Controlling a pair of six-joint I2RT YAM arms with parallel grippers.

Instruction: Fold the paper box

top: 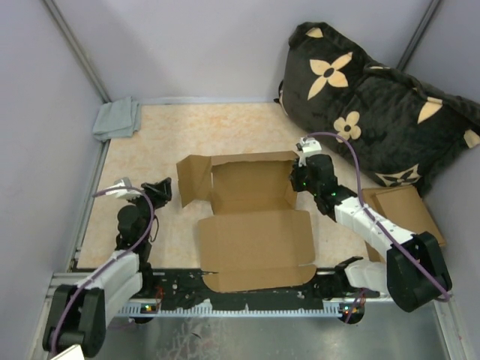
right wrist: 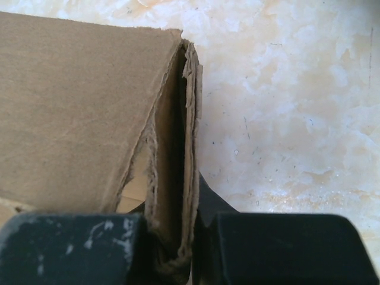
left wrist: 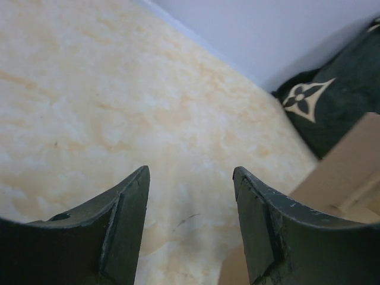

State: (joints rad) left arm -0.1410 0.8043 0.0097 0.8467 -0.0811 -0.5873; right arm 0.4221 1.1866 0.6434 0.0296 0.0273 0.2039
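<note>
Clamping the paper box (top: 251, 225) wall is the right pincer (right wrist: 175, 234); left pincer (left wrist: 190, 178) gapes, apart.

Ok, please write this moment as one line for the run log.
right tool shut on paper box, its right side | left tool open, apart from box | lid lying open

paper box (top: 255, 240): plain brown, no readable text
cushion (top: 390, 112): flower signs only, no lettering legible
</note>
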